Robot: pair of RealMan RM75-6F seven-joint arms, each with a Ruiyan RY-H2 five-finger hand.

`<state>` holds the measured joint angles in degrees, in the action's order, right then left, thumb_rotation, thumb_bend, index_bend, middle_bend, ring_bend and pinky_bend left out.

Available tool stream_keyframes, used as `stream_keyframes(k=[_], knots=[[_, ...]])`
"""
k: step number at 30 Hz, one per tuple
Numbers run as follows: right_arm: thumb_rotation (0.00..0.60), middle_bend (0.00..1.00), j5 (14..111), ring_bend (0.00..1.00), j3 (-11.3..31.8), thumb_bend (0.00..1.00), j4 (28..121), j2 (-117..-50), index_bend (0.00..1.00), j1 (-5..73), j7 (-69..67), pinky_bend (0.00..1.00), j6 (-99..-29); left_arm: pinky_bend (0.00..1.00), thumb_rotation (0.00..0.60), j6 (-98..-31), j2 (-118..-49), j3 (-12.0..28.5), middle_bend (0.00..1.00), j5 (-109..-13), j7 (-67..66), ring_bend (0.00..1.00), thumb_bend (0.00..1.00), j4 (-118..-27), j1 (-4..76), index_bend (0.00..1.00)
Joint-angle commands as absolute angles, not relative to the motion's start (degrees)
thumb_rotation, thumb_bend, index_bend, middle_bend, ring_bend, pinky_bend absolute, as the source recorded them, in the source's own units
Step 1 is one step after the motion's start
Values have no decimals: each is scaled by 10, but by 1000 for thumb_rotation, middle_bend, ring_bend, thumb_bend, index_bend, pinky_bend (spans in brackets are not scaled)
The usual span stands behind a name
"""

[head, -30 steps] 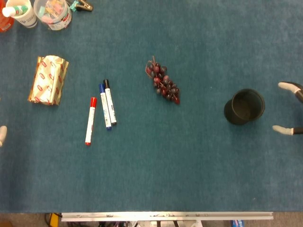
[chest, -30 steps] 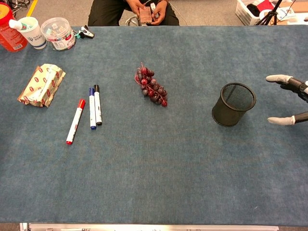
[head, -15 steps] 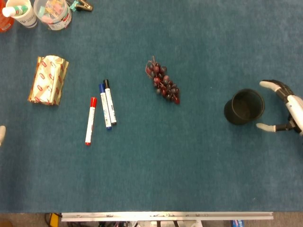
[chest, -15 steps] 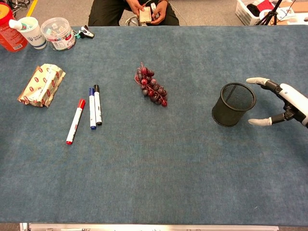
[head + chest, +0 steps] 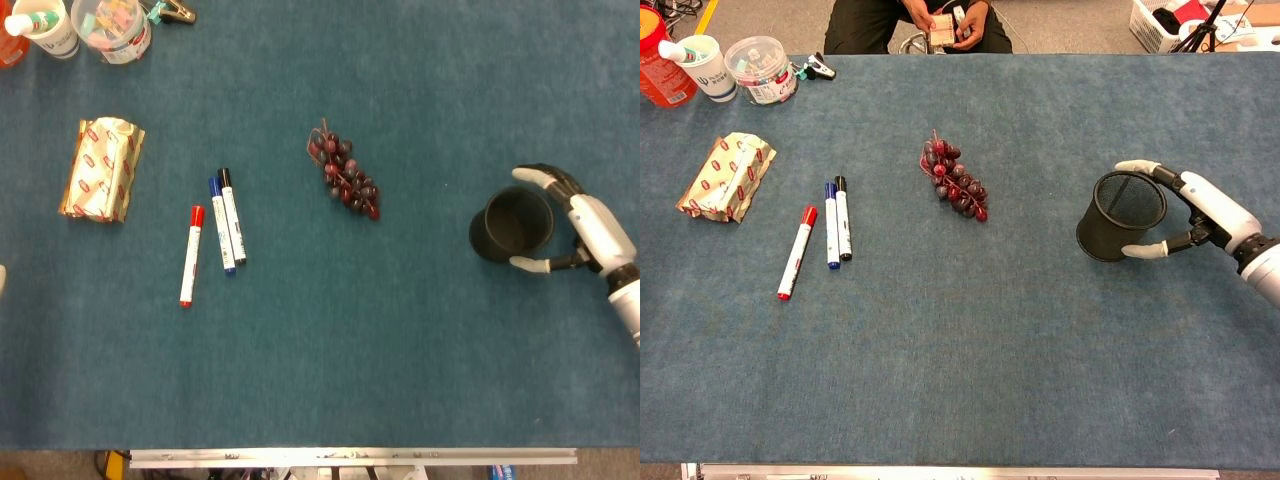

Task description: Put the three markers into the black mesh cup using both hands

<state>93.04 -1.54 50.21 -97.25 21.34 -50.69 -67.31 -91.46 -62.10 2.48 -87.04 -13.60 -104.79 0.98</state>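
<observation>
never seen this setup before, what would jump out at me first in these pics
Most striking is the white right hand at the right side of the table, its fingers spread around the black mesh cup. Next, the dark red bunch of grapes lies alone near the middle of the blue table. To the left lie three markers, side by side, red, blue and black capped.

Table [image 5: 970,360]: markers [image 5: 830,225], grapes [image 5: 955,188], cup [image 5: 1120,215].
</observation>
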Motion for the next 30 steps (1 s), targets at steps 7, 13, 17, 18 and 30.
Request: stream_keyframes(k=[7,13,17,18,30], knots=[[600,159,931,0,-20,0,489,-990,167,218,-516,0,-681,102,600,-914,-618,25,272,-869,-133,218,259,-1046,9,296],[600,185,938,5,-24,18,468,-1009,168,225,-528,0,-690,102,600,-910,-616,26,272,-868,-135,218,258,-1047,10,296],[600,215,940,39,-23,65,454,-1022,196,227,-538,0,-701,102,600,-911,-614,27,272,-869,-136,218,259,-1049,10,296],[600,226,940,55,-23,83,449,-1026,212,227,-543,7,-705,102,600,-911,-613,26,272,-869,-136,218,259,-1050,10,296],[600,306,934,173,-13,264,420,-1045,311,229,-587,201,-738,102,600,-910,-608,26,272,-874,-144,218,259,-1055,11,296]])
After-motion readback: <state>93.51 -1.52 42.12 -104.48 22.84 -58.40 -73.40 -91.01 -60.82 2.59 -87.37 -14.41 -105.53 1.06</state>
